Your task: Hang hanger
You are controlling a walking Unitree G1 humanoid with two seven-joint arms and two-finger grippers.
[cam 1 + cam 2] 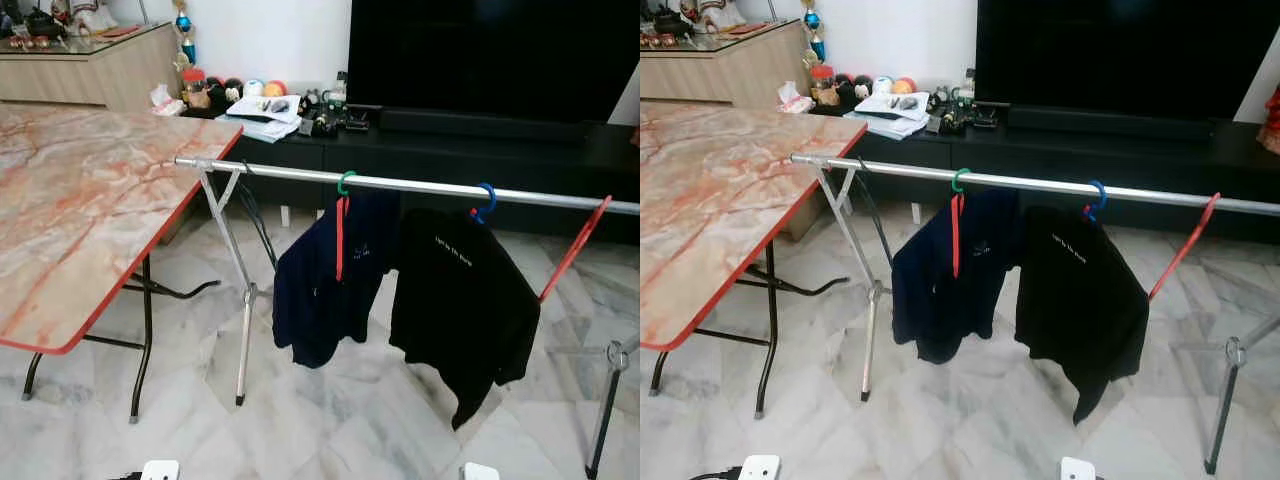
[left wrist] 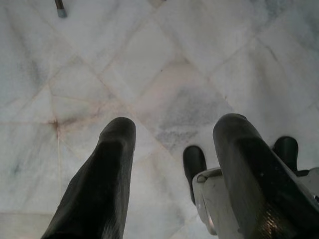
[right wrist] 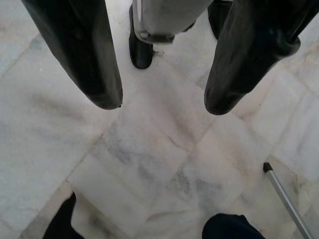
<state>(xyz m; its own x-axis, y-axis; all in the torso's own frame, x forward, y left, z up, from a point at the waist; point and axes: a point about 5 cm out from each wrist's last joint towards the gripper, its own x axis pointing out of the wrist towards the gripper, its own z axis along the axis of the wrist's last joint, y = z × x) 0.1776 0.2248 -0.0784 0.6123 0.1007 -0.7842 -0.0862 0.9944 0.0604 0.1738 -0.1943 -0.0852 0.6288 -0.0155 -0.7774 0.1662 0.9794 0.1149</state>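
Hanging idle over marble floor (image 2: 164,74): left gripper (image 2: 174,127), right gripper (image 3: 164,102) (both spread, empty).

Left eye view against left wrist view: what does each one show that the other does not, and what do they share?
The left eye view gives the drying rail, a navy shirt and a black shirt hanging on it, a bare red hanger at its right, and the table. The left wrist view gives the left pincer, open. Shared: the marble floor.
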